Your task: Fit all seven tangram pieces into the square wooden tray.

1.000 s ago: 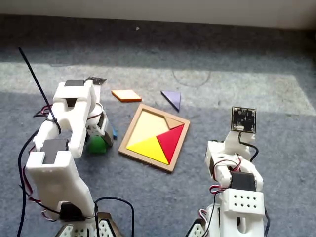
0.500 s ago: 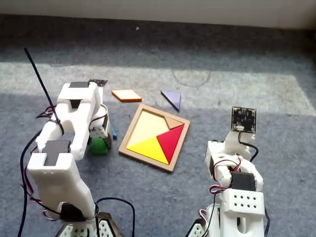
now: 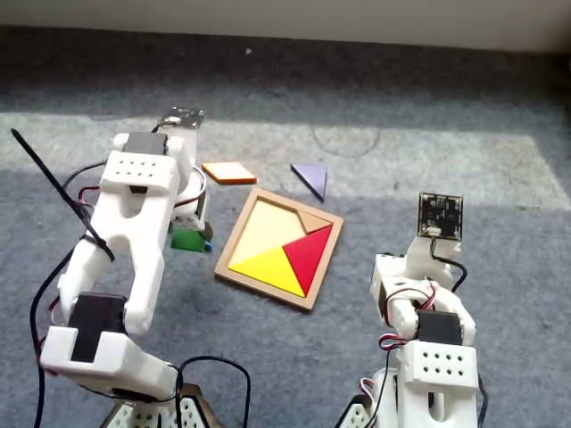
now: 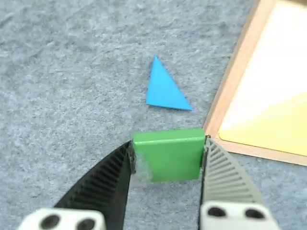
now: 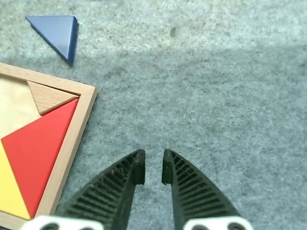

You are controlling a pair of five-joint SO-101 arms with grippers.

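My left gripper is shut on a green square piece, held just above the carpet beside the wooden tray. A small blue triangle lies on the carpet just beyond it. From above, the green piece hangs left of the tray, which holds a small wooden triangle, a yellow triangle and a red triangle. An orange parallelogram and a purple triangle lie behind the tray. My right gripper is shut and empty, low over carpet right of the tray.
The right arm sits folded at the front right. A bare wooden triangular piece shows in the tray's far corner, with the purple triangle beyond it. Grey carpet spreads around the tray; a pale wall edge runs along the back.
My left arm has lifted and swung away from the front, carrying the green piece up and closer to the tray. The right arm has stayed still.
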